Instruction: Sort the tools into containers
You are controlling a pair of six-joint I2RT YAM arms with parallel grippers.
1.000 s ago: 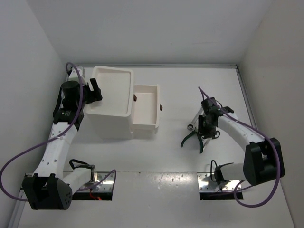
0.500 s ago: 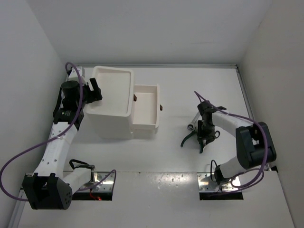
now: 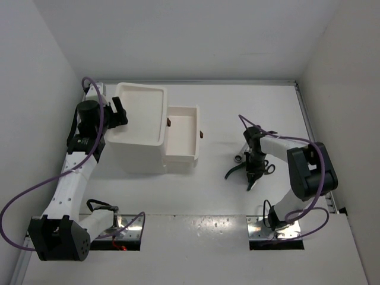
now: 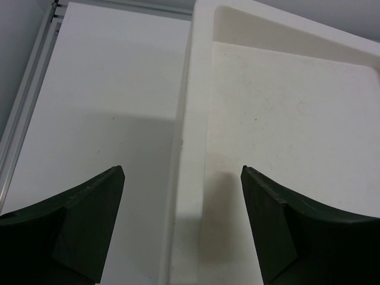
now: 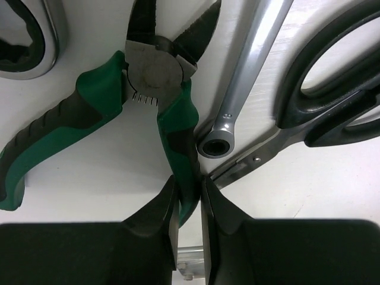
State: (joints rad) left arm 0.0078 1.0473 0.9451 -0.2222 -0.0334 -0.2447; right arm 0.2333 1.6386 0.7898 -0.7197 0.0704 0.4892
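Right gripper (image 5: pixel 188 185): fingers pinched nearly closed on one handle of the green-handled pliers (image 5: pixel 155 71), gripping it below the pivot. In the right wrist view the gripped handle runs 12 to 6 o'clock with the dark nose at 12, and the free handle splays toward 8 o'clock. Just beside the grip at 2 o'clock is the ring end of a silver metal wrench (image 5: pixel 252 65), touching or nearly touching the green handle. The black-handled scissors (image 5: pixel 332 83) lie beyond at 3 o'clock, and a second silver ring end (image 5: pixel 27 35) sits at 10 o'clock. Judgement: the lift must clear that wrench. In the top view the pulled-out white drawer (image 3: pixel 180 157) lies at about 10 o'clock from the right gripper, well apart, so the right arm carries. Left gripper (image 3: pixel 119 113): fingers spread wide, holding nothing, straddling the rim of the tall white plastic box (image 3: pixel 139 148) at its shallow tray top. Versus one second ago, the right elbow has folded in toward the tools and the fingers have settled on the pliers. The left arm, box and drawer are unchanged.
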